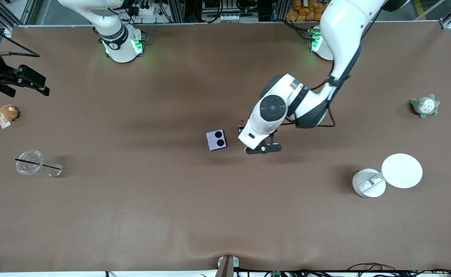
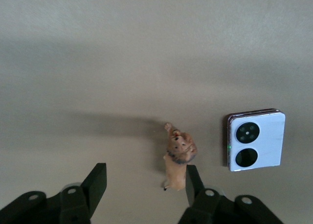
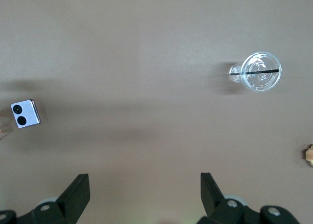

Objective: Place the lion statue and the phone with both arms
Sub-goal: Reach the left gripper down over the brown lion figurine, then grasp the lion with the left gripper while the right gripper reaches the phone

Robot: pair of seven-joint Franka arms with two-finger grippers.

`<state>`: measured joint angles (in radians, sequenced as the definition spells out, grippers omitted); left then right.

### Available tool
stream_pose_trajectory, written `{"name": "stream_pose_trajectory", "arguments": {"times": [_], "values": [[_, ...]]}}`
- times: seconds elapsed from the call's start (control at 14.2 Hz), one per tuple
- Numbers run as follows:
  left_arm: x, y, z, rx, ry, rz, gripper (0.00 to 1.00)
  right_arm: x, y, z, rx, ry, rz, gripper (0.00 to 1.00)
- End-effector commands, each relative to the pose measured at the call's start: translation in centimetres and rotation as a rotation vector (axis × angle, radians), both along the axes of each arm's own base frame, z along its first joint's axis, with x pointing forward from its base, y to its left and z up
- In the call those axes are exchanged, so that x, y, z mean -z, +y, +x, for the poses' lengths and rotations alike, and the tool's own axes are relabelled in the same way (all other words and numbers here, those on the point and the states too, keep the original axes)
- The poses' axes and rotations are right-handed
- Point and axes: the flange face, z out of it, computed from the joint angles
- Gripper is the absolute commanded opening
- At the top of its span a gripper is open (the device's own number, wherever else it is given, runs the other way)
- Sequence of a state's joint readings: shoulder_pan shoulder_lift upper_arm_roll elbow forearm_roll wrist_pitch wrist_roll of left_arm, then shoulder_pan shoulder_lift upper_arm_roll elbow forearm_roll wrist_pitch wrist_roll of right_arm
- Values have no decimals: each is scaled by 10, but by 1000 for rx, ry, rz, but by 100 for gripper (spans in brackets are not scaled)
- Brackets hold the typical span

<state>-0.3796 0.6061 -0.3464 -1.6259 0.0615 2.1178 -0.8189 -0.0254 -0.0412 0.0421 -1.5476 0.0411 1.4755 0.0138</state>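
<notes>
The lion statue is a tiny reddish-brown figurine on the brown table, right beside one finger of my open left gripper; its body is just inside the gap. In the front view only a sliver of the lion statue shows next to the left gripper, which is low over the table's middle. The pale lavender phone lies flat, camera circles up, beside the lion toward the right arm's end; it also shows in both wrist views. My right gripper is open, empty and high over the right arm's end.
A tan plush with a tag and a clear cup with a black straw lie at the right arm's end. A grey-and-white plush, a white round container and its lid lie at the left arm's end.
</notes>
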Motion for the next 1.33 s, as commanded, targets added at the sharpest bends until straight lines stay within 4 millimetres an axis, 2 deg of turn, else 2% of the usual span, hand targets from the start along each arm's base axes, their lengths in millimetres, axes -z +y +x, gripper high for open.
{"name": "stream_pose_trajectory", "arguments": {"times": [0.0, 0.21, 0.35, 0.42, 0.7, 0.91, 1.05, 1.12, 1.19, 1.26], "values": [[10, -19, -6, -33, -27, 5, 73, -3, -2, 0, 5, -6, -12, 100], [31, -38, -17, -38, -40, -5, 67, -3, 0, 0, 2, -6, -12, 100], [42, -38, -18, -21, -52, 23, 64, -2, 1, 0, 0, -3, -11, 100], [44, -37, -18, -10, -61, 34, 61, -3, 1, 0, 1, -6, -11, 100], [55, -43, -23, 10, -65, 36, 57, 0, 2, 2, -1, 0, -9, 100], [66, -42, -23, 14, -69, 38, 53, 15, 18, 11, -26, 25, 4, 100], [68, -42, -23, 18, -71, 41, 49, 28, 36, 19, -47, 44, 3, 100], [68, -42, -23, 18, -71, 41, 41, 40, 47, 24, -66, 65, 2, 100], [67, -42, -22, 24, -76, 43, 18, 55, 58, 30, -85, 90, 1, 100], [68, -41, -22, 33, -84, 51, 9, 70, 74, 37, -109, 101, 2, 100]]}}
